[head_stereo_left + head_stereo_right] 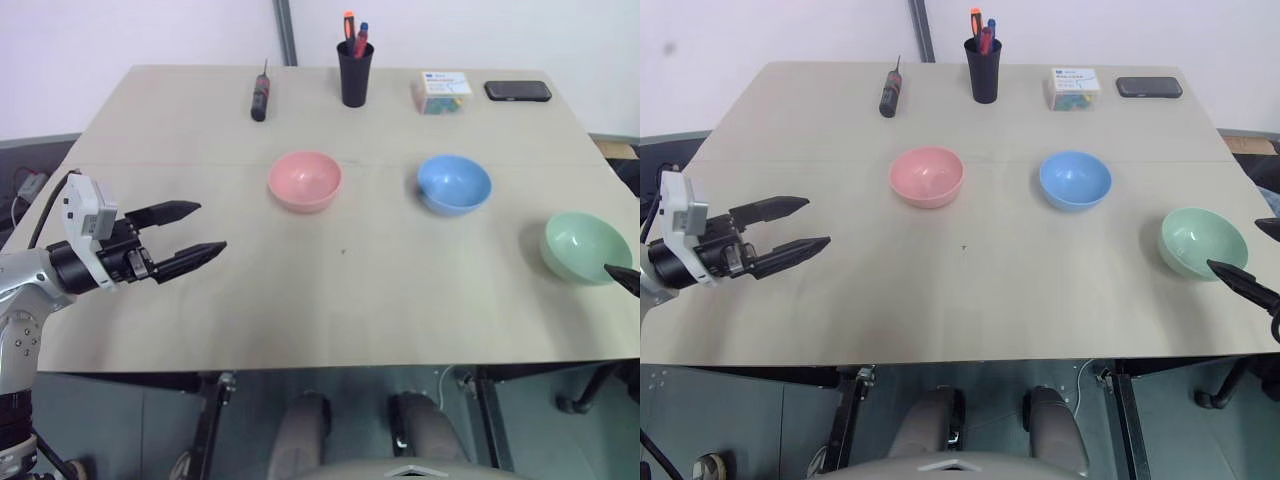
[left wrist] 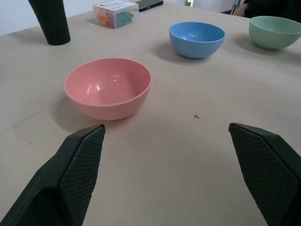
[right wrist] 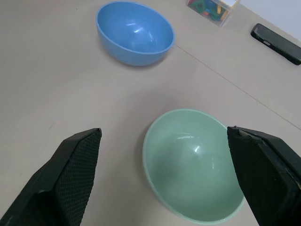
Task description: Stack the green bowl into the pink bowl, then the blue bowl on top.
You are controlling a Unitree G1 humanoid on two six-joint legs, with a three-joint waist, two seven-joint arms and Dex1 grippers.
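Hovering over the left edge of the surface (image 1: 330, 300), my left gripper (image 1: 190, 232) has its two black fingers spread wide and holds nothing. It points toward the middle of the surface, where the pink bowl (image 1: 305, 180) sits upright and empty, well apart from the fingertips. In the left wrist view that bowl lies ahead between the two fingers, nearer one of them.

To the right of the pink bowl stands the blue bowl (image 1: 454, 183), also upright and empty, with a clear gap of bare surface between the two. The green bowl (image 1: 1203, 241) rests near the right edge, further toward me than the other two. My right gripper (image 3: 162, 181) is just beside it, fingers as wide as they go and empty; in the right wrist view the green bowl sits between them without touching either.

Along the far side are a black screwdriver (image 1: 260, 100), a black cup (image 1: 354, 72) holding pens, a small clear box (image 1: 442, 92) of coloured pieces and a dark phone (image 1: 517, 91).
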